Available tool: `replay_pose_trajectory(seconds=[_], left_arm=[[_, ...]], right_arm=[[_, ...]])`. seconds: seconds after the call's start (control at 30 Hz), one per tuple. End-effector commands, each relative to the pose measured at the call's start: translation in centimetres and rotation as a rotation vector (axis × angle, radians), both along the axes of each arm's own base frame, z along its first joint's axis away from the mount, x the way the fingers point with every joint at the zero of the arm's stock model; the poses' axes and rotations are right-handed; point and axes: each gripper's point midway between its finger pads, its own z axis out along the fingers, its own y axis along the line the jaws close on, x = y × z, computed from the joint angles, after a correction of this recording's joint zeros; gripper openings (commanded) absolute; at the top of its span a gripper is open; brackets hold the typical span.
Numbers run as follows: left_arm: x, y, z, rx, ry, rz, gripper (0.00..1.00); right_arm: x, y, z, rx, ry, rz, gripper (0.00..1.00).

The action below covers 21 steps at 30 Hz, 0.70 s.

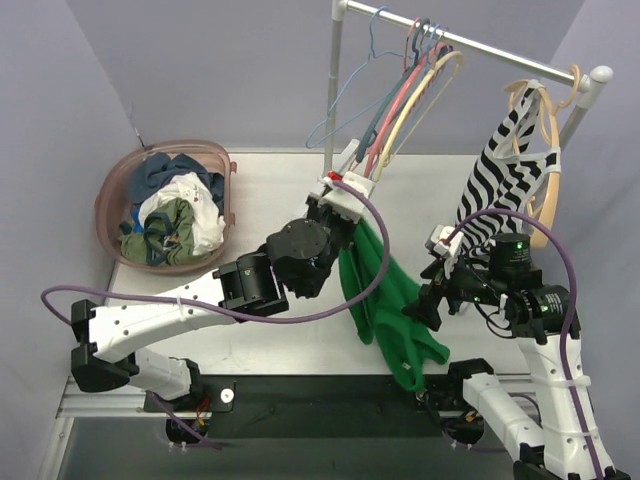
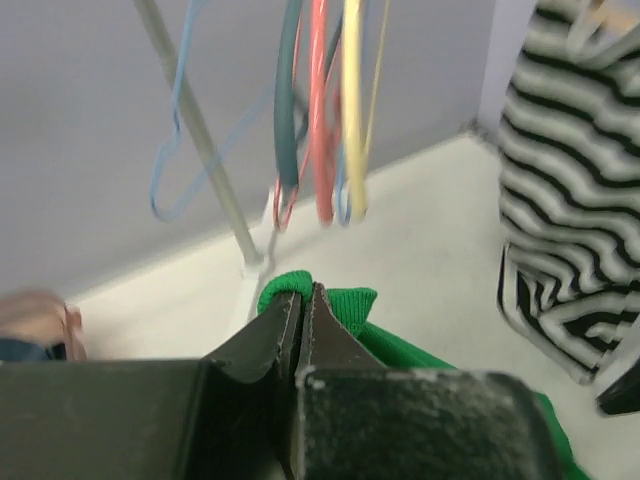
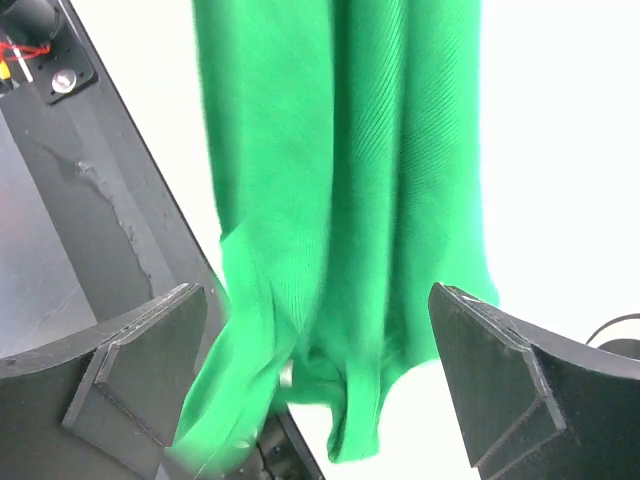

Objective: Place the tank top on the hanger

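The left hand (image 2: 305,300) pinched the top (image 1: 375,290), hanging lengthwise just below the hanger (image 2: 352,120); the right hand (image 3: 312,300) gaped wide beside it.

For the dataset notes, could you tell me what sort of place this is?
Probably a lab mock-up of a laundry corner: a clothes rail with hangers, a laundry basket, and plain grey screens around a white table.

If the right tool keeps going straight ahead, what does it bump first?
Probably the green tank top, hanging right ahead of the open right tool; how far off is unclear.
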Motion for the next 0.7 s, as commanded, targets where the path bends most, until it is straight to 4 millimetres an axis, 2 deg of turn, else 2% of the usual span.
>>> replay_pose_trajectory(seconds=[0.0, 0.03, 0.07, 0.1, 0.13, 0.17, 0.2, 0.23, 0.27, 0.3, 0.47, 0.5, 0.57, 0.63, 0.67], left_arm=[[5.5, 9.2, -7.5, -0.215, 0.208, 0.224, 0.0], [6.3, 10.4, -9.5, -0.266, 0.256, 0.255, 0.0], [7.3, 12.2, -12.2, -0.245, 0.302, 0.304, 0.0], [7.6, 13.4, -15.8, -0.21, 0.362, 0.305, 0.0], [8.9, 16.3, -18.2, -0.23, 0.419, 0.387, 0.0], [9.1, 17.1, -19.7, -0.229, 0.462, 0.39, 0.0], [8.8, 16.7, -21.0, -0.228, 0.524, 0.327, 0.23], [8.7, 17.9, -22.5, -0.219, 0.571, 0.345, 0.42], [8.4, 17.9, -22.8, -0.21, 0.591, 0.325, 0.68], [7.7, 17.8, -22.2, -0.211, 0.589, 0.292, 0.97], [4.6, 16.6, -19.2, -0.201, 0.561, 0.103, 0.97], [3.5, 15.7, -18.7, -0.209, 0.57, 0.025, 0.97], [1.4, 13.5, -19.0, -0.194, 0.605, -0.094, 0.97], [-0.8, 11.1, -19.5, -0.2, 0.656, -0.2, 0.97], [-2.9, 9.1, -20.8, -0.167, 0.692, -0.275, 0.97]], right_arm=[[-0.4, -0.1, -1.5, -0.019, 0.064, 0.022, 1.0], [-0.3, 0.0, -1.6, -0.019, 0.075, 0.026, 1.0], [-0.3, 0.1, -1.9, -0.021, 0.093, 0.033, 1.0], [-0.4, 0.1, -2.0, -0.022, 0.099, 0.041, 1.0], [-0.3, 0.1, -2.2, -0.028, 0.105, 0.047, 1.0], [-0.4, 0.2, -2.4, -0.032, 0.111, 0.058, 1.0], [-0.5, 0.1, -2.6, -0.045, 0.122, 0.064, 1.0], [-0.5, 0.1, -3.1, -0.063, 0.123, 0.08, 1.0], [-0.7, 0.0, -3.5, -0.084, 0.125, 0.094, 1.0], [-1.2, 0.2, -4.1, -0.106, 0.132, 0.125, 0.99], [-2.2, -0.8, -8.0, -0.252, 0.138, 0.202, 0.98], [-2.1, -0.8, -8.4, -0.265, 0.134, 0.202, 0.96], [-2.1, -1.0, -9.9, -0.304, 0.163, 0.193, 0.92], [-1.7, -0.6, -10.6, -0.32, 0.167, 0.198, 0.88], [-1.5, -0.8, -11.0, -0.337, 0.174, 0.18, 0.82]])
